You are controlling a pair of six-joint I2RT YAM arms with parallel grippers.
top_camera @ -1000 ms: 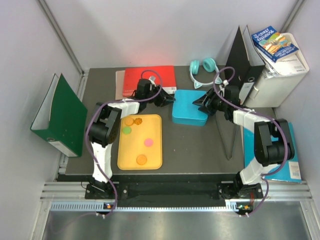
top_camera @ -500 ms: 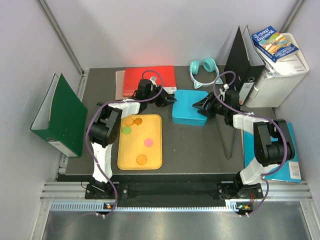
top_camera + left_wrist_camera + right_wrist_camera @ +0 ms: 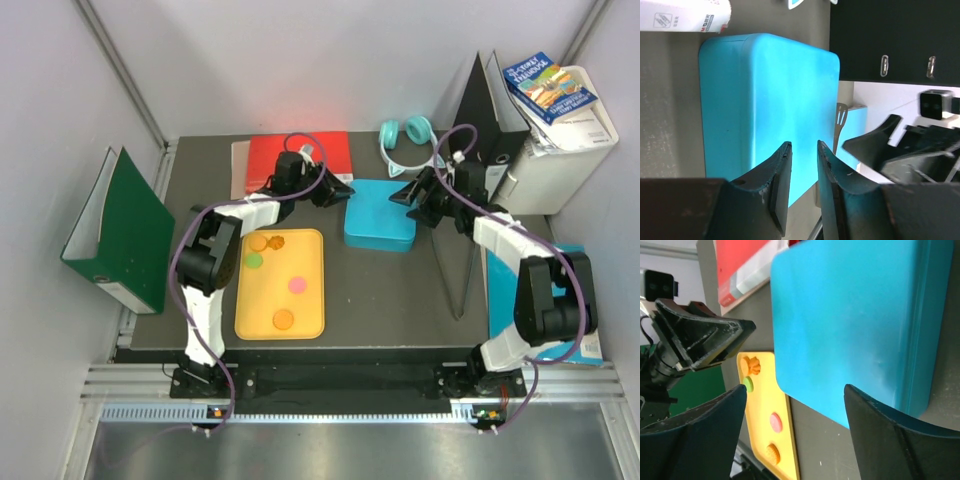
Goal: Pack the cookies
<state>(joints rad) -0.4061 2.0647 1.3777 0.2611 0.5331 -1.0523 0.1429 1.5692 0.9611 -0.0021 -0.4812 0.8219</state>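
One second on, right gripper [image 3: 402,195] has backed off the blue box [image 3: 380,230], jaws spread; left gripper [image 3: 344,187] barely parted.

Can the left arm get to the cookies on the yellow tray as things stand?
Probably yes. The cookies lie uncovered on the yellow tray beside the left arm, nothing over them; the left gripper sits at the blue box.

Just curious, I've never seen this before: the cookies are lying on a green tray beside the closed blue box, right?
Not quite. The tray is yellow, not green, as the top view shows. The cookies do lie on it, beside the closed blue box.
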